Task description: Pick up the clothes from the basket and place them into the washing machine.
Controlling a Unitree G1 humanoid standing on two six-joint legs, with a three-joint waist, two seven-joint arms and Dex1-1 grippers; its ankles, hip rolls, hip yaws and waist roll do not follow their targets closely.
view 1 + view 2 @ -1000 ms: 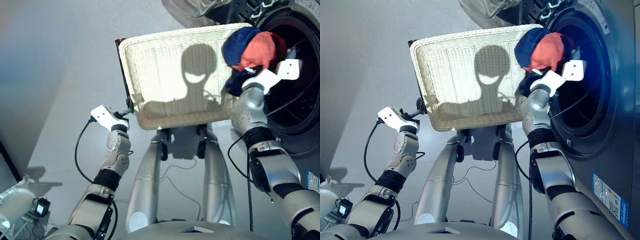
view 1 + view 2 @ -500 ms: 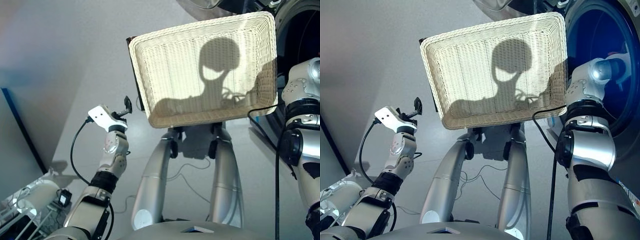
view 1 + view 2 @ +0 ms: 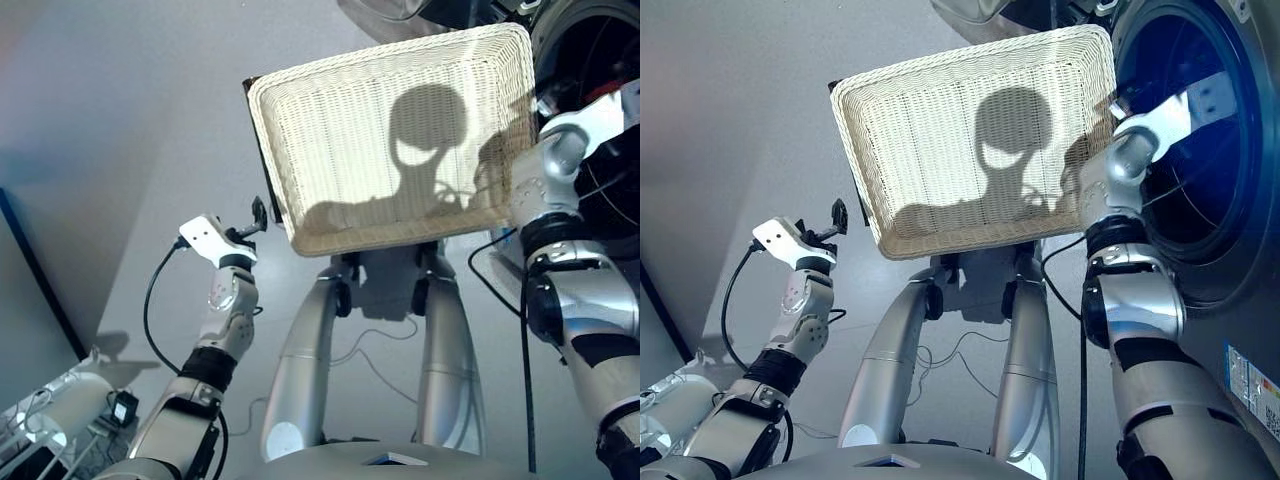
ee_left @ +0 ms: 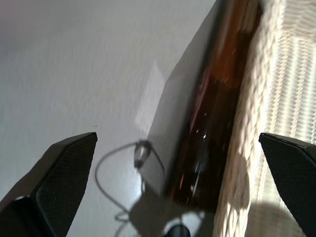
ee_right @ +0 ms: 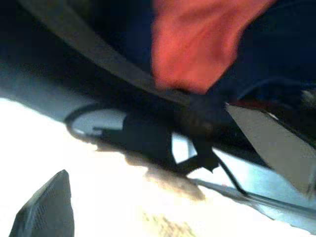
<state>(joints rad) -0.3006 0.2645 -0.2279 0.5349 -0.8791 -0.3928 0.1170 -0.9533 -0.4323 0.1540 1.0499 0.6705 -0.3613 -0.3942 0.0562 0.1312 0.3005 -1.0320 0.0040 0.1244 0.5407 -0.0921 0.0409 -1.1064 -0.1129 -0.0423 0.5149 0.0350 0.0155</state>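
Note:
The cream wicker basket [image 3: 390,235] stands in front of me with no clothes in it, only my shadow. To its right is the dark washing machine [image 3: 1210,270], and my right forearm reaches into its round drum hole [image 3: 1185,190]. In the right wrist view, my right gripper [image 5: 145,140] is open. Orange-red cloth [image 5: 197,44] and navy blue cloth [image 5: 276,54] lie just beyond its fingers, inside the dark drum. My left gripper [image 3: 254,220] hovers open beside the basket's left near corner, holding nothing. A black garment cannot be made out.
The basket rests on a dark brown board [image 4: 212,123] that juts out along its left side. A grey rounded part [image 3: 980,15] shows at the top edge above the basket. Cables and silver equipment [image 3: 50,420] lie on the floor at the lower left.
A second ago my right gripper held the orange-red and navy bundle at the drum's mouth. Now the bundle is inside the drum and the fingers are apart. The left gripper stayed by the basket.

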